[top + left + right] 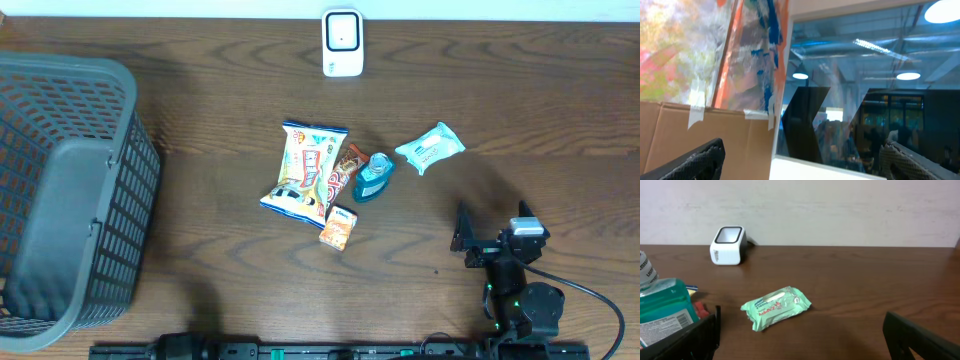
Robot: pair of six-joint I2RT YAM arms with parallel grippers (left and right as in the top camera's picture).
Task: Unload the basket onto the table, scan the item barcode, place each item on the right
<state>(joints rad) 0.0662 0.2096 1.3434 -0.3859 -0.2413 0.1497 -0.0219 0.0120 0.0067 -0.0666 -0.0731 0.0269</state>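
At the front edge of the bench, the right end effector gapes wide and empty, green wipes pack just ahead. Soft wrapper: a hard pinch could crumple it, hiding the barcode.

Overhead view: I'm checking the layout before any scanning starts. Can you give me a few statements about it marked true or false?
1. The white scanner stands at the far edge of the table, apart from the items. True.
2. The green wipes pack lies inside the basket. False: it lies on the table, near the blue bottle.
3. The right gripper holds the small orange box. False: the gripper is open and empty, and the box lies on the table by the snack bag.
4. The blue bottle lies between the snack bag and the green wipes pack. True.
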